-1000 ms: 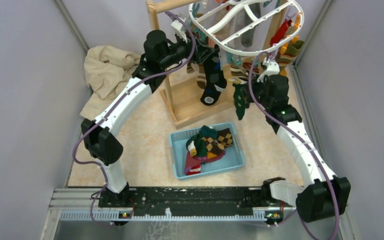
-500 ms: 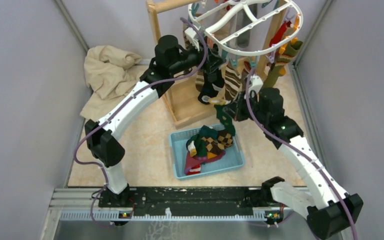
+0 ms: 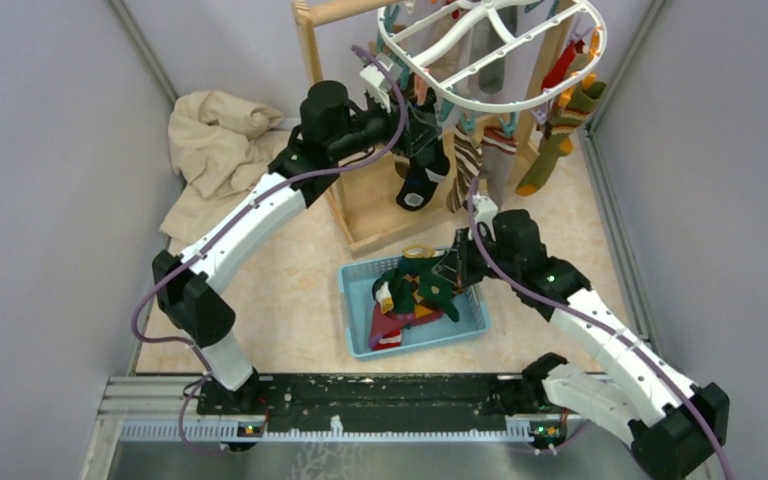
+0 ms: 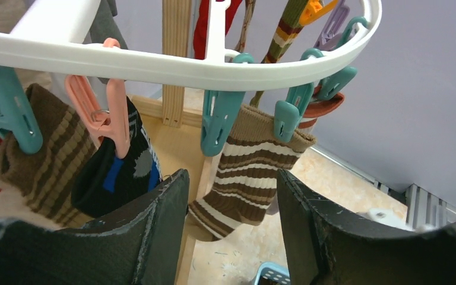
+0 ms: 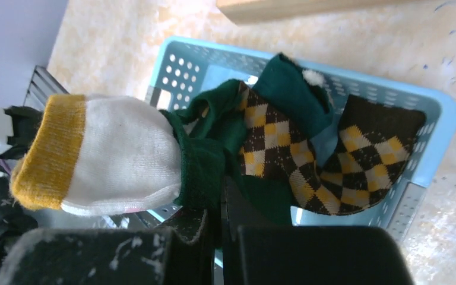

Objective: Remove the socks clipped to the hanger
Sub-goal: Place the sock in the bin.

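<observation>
The white hanger (image 3: 490,50) hangs at the top; its rim (image 4: 184,62) carries teal and pink clips. My left gripper (image 4: 233,196) is open just under the rim. A brown striped sock (image 4: 249,172) on teal clips shows in the gap beyond the tips, untouched. A black sock (image 4: 119,172) and another brown sock (image 4: 47,154) hang to its left. My right gripper (image 5: 221,202) is shut on a green sock with a white and yellow cuff (image 5: 124,160), held over the blue basket (image 5: 439,119). From above, that gripper (image 3: 455,270) is at the basket's far right corner.
Argyle and green socks (image 5: 285,148) lie in the basket (image 3: 360,330). A light wooden stand (image 3: 310,60) with a flat base (image 3: 380,215) carries the hanger. A beige cloth (image 3: 210,150) is heaped at the back left. Grey walls close both sides.
My right arm has swung down and left from the hanger, carrying the green sock to above the basket. The left arm shifted slightly under the hanger; the hanger stayed in place.
</observation>
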`<control>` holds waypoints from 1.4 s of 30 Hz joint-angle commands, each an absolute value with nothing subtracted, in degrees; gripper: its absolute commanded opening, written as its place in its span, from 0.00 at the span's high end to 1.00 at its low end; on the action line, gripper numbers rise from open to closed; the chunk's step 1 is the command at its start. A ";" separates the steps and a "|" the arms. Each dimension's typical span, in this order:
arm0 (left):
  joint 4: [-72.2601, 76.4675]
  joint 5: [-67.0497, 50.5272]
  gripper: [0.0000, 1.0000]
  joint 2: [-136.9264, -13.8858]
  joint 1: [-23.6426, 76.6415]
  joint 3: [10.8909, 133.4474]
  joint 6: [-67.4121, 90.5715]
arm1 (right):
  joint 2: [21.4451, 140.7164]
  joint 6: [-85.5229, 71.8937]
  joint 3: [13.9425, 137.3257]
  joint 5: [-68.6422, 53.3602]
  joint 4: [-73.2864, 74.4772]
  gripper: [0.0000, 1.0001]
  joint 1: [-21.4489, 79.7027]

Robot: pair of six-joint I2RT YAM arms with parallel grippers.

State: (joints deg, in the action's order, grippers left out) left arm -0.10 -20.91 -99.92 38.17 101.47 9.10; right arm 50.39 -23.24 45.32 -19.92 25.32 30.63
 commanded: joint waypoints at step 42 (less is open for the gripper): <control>-4.98 -2.54 0.35 -90.57 37.23 97.70 7.14 | 77.09 -12.99 85.96 7.93 15.25 0.52 35.54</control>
State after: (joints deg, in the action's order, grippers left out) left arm -5.34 -2.50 -88.20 37.45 93.58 7.97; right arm 74.08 -13.65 78.87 5.96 22.20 37.85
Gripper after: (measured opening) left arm 0.652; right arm 0.483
